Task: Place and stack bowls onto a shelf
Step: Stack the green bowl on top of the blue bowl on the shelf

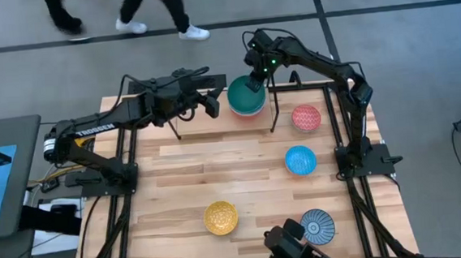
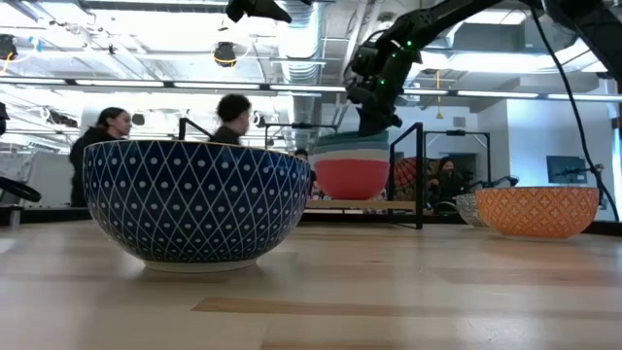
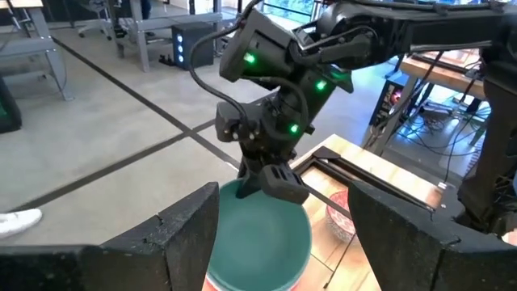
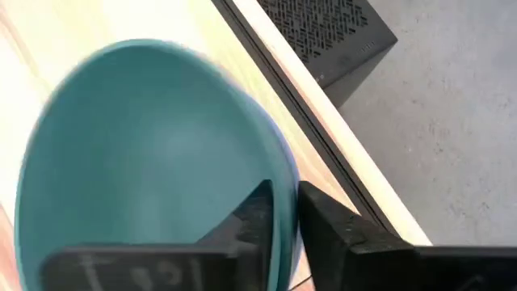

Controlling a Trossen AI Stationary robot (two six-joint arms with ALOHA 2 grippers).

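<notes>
A stack of bowls stands on the shelf at the table's far side, with the red-orange bowl at the bottom and the teal bowl on top. My right gripper comes down on the teal bowl's far-right rim. My left gripper hovers open just left of the stack, touching nothing; in the left wrist view its fingers frame the teal bowl. On the tabletop rest the pink-red patterned bowl, blue bowl, yellow bowl and striped bowl. My right gripper has the teal bowl by its rim, one finger inside the bowl and one outside. The fingers come from above, pointing down, at the rim's far-right side. The bowl sits nested on top of the stack, roughly level.
The shelf's black wire legs stand near the stack. Black arm frames run along the table's left and right edges. Open tabletop lies in the middle and on the left. People stand in the room beyond the far edge.
</notes>
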